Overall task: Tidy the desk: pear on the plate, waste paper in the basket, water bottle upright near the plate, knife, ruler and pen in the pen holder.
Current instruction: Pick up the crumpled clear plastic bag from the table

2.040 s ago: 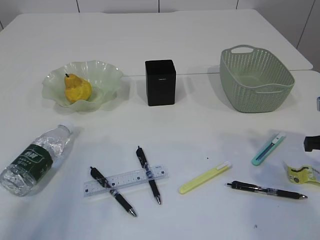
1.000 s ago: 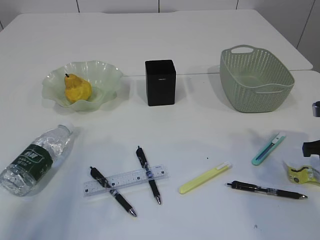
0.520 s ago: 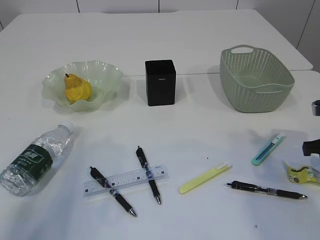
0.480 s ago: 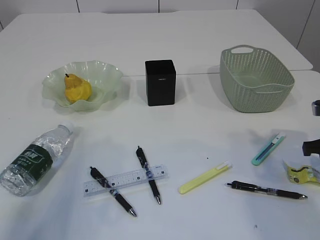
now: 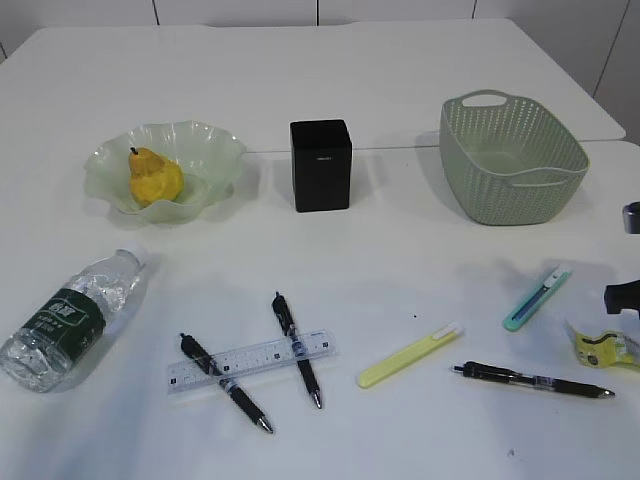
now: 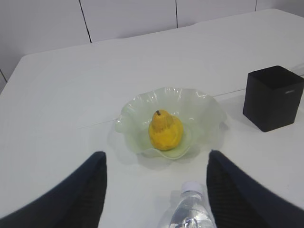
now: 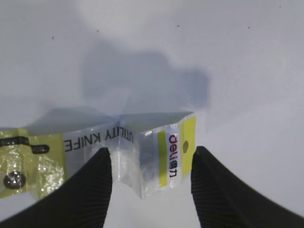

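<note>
Right end effector [image 7: 151, 183]: fingers spread, straddling the waste paper [image 7: 95, 154], which lies flat on the white counter [image 7: 190, 47]. The wrapper's white and yellow end sits in the gap between the two dark fingers; whether either finger touches it, cannot tell. Nothing lifted. In the exterior view only a dark bit of this end effector [image 5: 622, 295] shows at the right edge, just above the waste paper [image 5: 603, 348].

Readable print on the wrapper: "UTILITY KNIFE" upside down, and "deli" in red on a yellow stripe.

Left end effector [image 6: 154, 190]: fingers wide apart, holding nothing, hanging above the counter. Between and below them lies the cap end of the water bottle [image 6: 189, 213]. Beyond it, the pear [image 6: 165, 130] sits in the plate [image 6: 209, 111]. The pen holder [image 6: 273, 97] stands to the right, carrying a small pale label too small to read.

Exterior view: water bottle [image 5: 65, 315] on its side at front left, dark green label with white lettering, illegible. Ruler [image 5: 250, 362] lies across two black pens [image 5: 225, 382] [image 5: 297, 349]. Yellow knife [image 5: 410, 355] mid-front; teal knife [image 5: 537, 297] and a third pen [image 5: 532, 380] near the wrapper. Basket [image 5: 510, 160] at back right, well apart from the waste paper.
</note>
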Available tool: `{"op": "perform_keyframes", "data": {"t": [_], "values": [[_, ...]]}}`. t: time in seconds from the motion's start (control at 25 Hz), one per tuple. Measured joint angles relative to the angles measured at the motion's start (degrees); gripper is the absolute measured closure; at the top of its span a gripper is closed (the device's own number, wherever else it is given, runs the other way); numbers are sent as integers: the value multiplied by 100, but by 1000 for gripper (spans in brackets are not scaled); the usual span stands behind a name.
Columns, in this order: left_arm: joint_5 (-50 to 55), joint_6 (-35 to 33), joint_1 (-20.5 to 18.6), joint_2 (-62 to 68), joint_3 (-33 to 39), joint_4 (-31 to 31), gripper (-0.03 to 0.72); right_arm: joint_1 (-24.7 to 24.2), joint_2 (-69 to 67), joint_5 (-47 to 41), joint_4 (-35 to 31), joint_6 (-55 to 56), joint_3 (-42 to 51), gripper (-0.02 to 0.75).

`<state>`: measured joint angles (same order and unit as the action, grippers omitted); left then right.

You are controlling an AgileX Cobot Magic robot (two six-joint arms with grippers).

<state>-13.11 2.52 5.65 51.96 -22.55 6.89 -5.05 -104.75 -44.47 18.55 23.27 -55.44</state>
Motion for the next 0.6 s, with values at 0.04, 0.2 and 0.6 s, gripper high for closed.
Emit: {"op": "perform_keyframes", "data": {"t": [0.04, 0.2, 0.6], "values": [[0, 0, 0, 0, 0, 9, 222, 0, -23, 0, 0, 0, 0, 309], [0, 0, 0, 0, 0, 9, 222, 0, -106, 0, 0, 0, 0, 309], [-145, 0, 0, 0, 0, 9, 222, 0, -106, 3, 0, 0, 0, 311]]}}
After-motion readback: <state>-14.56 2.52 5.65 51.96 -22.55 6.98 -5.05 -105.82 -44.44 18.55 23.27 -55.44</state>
